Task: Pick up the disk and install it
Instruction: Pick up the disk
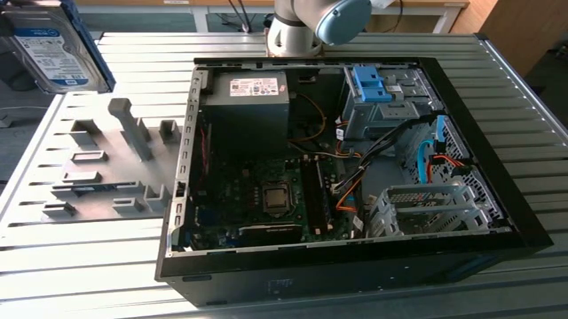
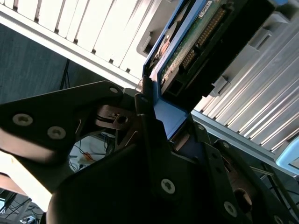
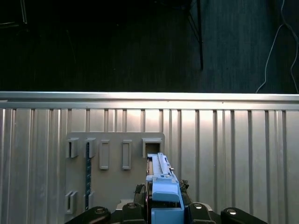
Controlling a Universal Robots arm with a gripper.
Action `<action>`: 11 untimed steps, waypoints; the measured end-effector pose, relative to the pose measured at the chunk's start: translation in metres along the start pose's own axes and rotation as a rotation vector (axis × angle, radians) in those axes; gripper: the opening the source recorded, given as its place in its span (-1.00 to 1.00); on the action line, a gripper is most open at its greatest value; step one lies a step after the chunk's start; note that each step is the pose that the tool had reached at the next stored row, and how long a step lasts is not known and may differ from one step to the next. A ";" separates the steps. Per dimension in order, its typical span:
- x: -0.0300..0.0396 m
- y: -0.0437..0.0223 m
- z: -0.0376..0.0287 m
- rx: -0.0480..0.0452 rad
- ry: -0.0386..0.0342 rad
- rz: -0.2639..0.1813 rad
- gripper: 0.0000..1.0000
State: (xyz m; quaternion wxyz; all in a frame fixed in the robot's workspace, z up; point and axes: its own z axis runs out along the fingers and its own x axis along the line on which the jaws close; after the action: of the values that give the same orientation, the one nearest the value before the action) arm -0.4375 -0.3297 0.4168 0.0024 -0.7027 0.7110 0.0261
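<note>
— Jaws apart or together?
— Together, clamped hard on the disk (image 2: 187,46). In the second wrist view, gripper (image 2: 170,120) pinching it across the blue side rails, black fingers (image 2: 148,126) pressed flat on either side.
— And the disk itself, where?
— Between the jaws, lifted clear, touching nothing else. Reaching well out past the fingertips, green circuit board on one face, white-and-blue label on the other.
— Anything past the jaws?
— In the first wrist view, straight out beyond the disk's free end, a grey fixture plate (image 3: 112,186) with rows of slot holders. Flat on the slatted metal table (image 3: 233,154), well apart from the fingertips.
— The computer case?
— Off to one side of the jaws, well apart from them, on the same table: computer case (image 1: 355,279), open-sided. Inside, a dark-grey box (image 1: 253,100) with a white sticker, a blue latch piece (image 1: 371,83) on its grey cage, and a perforated drive cage (image 1: 426,206) on the side of the case away from the jaws.
— Any contact between disk and case?
— None; clearly separate.
</note>
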 end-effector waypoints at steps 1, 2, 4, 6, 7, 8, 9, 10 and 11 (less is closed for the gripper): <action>0.0000 0.0000 -0.0006 0.0000 0.0000 0.000 -0.27; -0.0001 0.0000 -0.0012 -0.0001 0.0000 0.000 -0.27; -0.0001 0.0001 -0.0020 0.0000 0.0000 0.000 -0.27; -0.0001 0.0000 -0.0021 0.0002 -0.0001 0.000 -0.27; -0.0001 0.0000 -0.0023 0.0001 0.0000 0.000 -0.27; -0.0001 0.0001 -0.0025 -0.0001 0.0000 0.000 -0.27; -0.0001 0.0001 -0.0026 0.0000 0.0000 0.000 -0.27; -0.0001 0.0001 -0.0027 0.0000 0.0000 0.000 -0.27; -0.0001 0.0001 -0.0027 0.0000 0.0000 0.000 -0.27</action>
State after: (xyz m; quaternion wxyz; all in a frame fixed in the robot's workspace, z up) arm -0.4375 -0.3297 0.4195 0.0024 -0.7027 0.7110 0.0261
